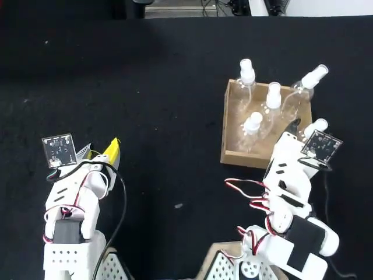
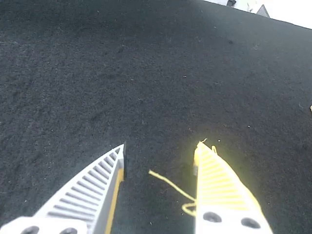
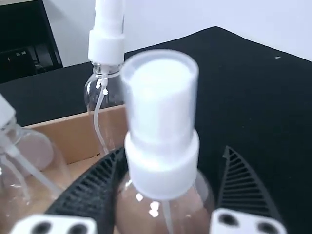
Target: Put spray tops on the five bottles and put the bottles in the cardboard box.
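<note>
By the cardboard box (image 1: 243, 157), right fingers (image 3: 87, 191) stand open around 1 bottle (image 3: 161, 151) — left fingers (image 2: 218, 171) hover splayed.

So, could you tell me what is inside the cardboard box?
Four bottles with spray tops stand inside the box. A fifth bottle is at the right claw, whose arm covers the box's near corner.

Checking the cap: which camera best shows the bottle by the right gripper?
Right wrist view: bottle and spray top close up. High view catches its spray top; left wrist view faces the table.
</note>
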### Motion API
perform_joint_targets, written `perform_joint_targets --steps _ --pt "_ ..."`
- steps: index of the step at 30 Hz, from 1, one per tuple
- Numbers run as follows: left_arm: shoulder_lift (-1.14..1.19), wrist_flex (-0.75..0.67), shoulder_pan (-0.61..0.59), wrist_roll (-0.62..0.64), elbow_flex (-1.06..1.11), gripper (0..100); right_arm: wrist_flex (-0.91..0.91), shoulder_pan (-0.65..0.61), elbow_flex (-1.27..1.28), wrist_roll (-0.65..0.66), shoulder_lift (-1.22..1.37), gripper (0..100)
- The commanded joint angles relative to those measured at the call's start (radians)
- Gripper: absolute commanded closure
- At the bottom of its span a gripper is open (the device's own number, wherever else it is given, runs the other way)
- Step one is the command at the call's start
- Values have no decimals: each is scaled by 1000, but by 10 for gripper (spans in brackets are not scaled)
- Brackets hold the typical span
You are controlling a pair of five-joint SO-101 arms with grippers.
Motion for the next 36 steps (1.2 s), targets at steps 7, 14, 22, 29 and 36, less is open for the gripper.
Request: perform_joint_targets --steps 7,14,22,29,36 --pt "-12 -41 2 2 -7 787 6 -15 27 5 -97 748" --pt "-12 -43 2 2 -7 787 5 -15 108 5 -228 748" --pt "-12 -43 2 2 -7 787 12 -12 189 34 -341 748" --pt "-12 -43 2 2 -7 787 172 -12 191 80 -444 748" --pt "-12 -40 2 2 -7 787 347 -12 194 80 -605 747"
